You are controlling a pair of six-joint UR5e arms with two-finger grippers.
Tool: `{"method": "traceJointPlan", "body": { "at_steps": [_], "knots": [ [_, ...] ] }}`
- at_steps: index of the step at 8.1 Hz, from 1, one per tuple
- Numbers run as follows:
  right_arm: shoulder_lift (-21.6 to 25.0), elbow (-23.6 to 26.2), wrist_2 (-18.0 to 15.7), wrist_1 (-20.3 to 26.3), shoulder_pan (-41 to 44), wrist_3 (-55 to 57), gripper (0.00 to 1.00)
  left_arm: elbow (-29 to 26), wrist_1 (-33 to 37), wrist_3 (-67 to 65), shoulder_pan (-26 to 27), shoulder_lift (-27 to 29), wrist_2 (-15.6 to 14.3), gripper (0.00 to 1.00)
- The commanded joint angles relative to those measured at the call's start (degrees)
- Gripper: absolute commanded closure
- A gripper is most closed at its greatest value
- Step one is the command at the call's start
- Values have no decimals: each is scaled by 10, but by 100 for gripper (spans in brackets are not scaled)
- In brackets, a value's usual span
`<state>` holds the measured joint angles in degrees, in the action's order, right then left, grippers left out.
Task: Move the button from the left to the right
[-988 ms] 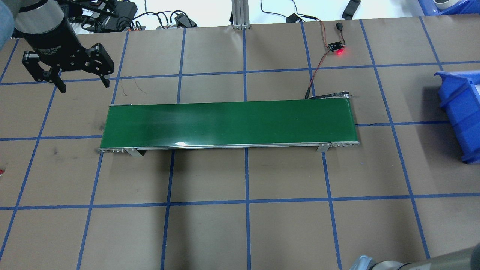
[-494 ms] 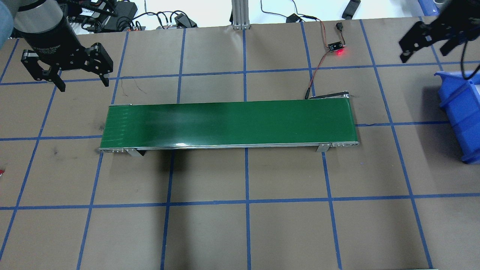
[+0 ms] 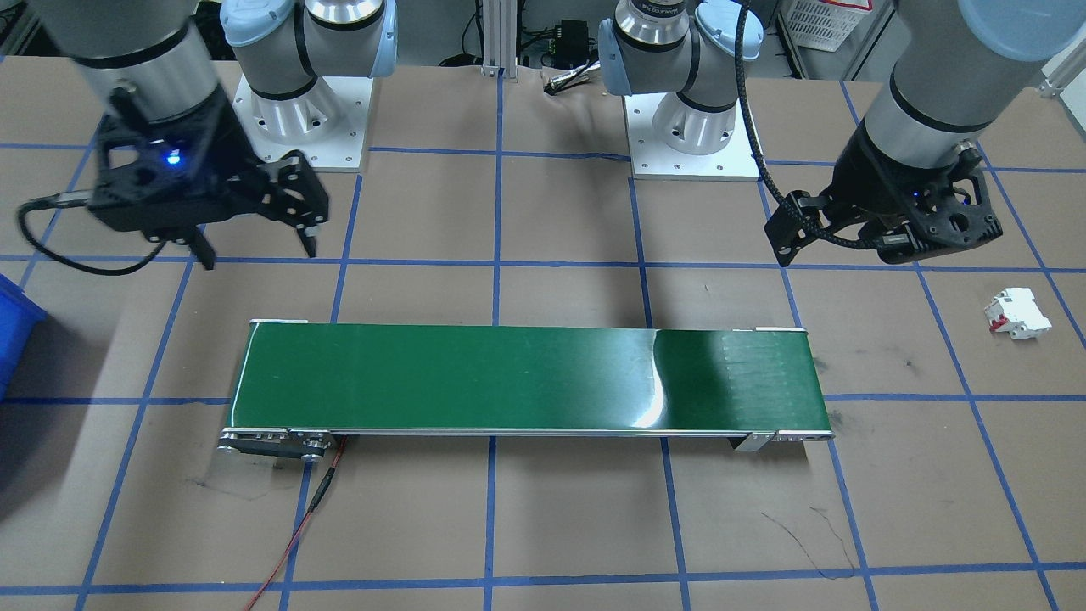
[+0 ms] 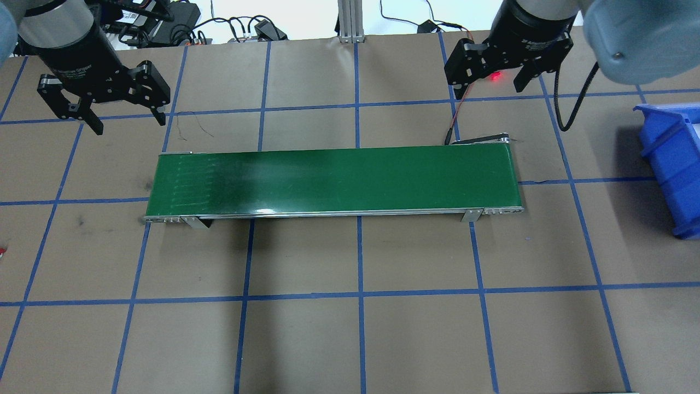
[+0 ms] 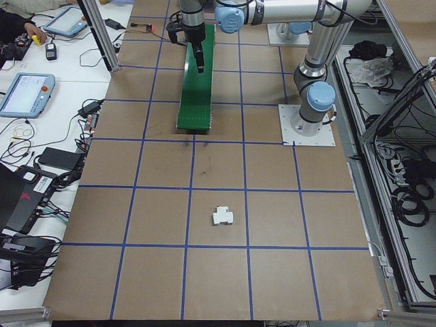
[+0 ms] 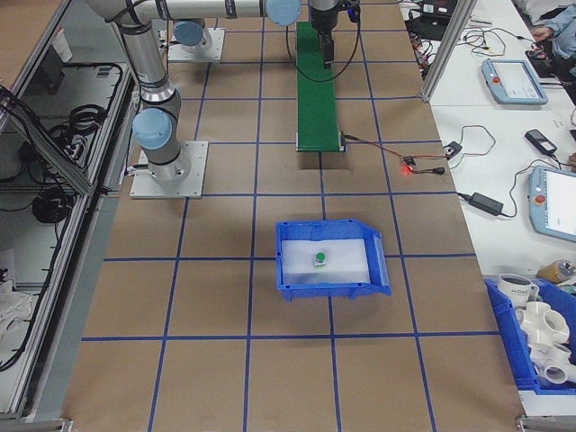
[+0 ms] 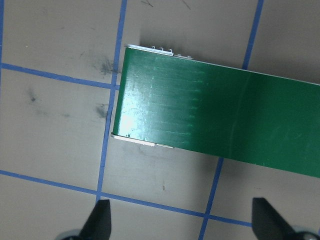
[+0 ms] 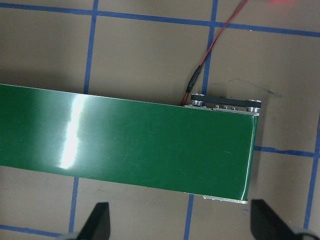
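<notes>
While both arms are hanging high over the table, the left gripper (image 4: 127, 120) is pointing straight down with its two fingers spread wide apart and nothing between them. In the left wrist view, the near end of the green belt (image 4: 333, 179) is lying below and a little ahead of those fingers (image 7: 100, 217), not touching them. The left arm is reaching out from its base (image 3: 694, 127) and bending down at the wrist.

The right gripper (image 4: 492, 82) is also pointing straight down, with its fingers wide apart and holding nothing. It is hanging above the far side of the belt's other end, close to a small board with a red light (image 4: 495, 75). In the right wrist view, the belt's end and a thin red wire (image 8: 212, 50) are lying below the fingers (image 8: 97, 220). A black cable (image 4: 569, 104) is looping down from the right wrist.

The button (image 6: 319, 259) is sitting inside the blue bin (image 6: 331, 286), with its green cap facing up. The bin is standing on the table well off to the outer side of the right gripper, far past the belt's end.

A white breaker with red parts (image 3: 1016, 313) is lying on the table (image 4: 350, 328), off to the outer side of the left gripper.
</notes>
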<state>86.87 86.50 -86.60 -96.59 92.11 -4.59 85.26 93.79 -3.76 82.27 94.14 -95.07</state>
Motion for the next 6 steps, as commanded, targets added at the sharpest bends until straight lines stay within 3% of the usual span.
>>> {"method": "traceJointPlan", "body": {
  "at_steps": [1, 4, 6],
  "knots": [
    [-2, 1, -5, -1, 23, 13, 0, 1, 1, 0, 0, -1, 16, 0],
    [-2, 2, -8, 6, 23, 6, 0, 1, 1, 0, 0, -1, 13, 0],
    [-2, 2, -40, 8, 23, 5, 0, 1, 1, 2, 0, -1, 13, 0]
  ]
}}
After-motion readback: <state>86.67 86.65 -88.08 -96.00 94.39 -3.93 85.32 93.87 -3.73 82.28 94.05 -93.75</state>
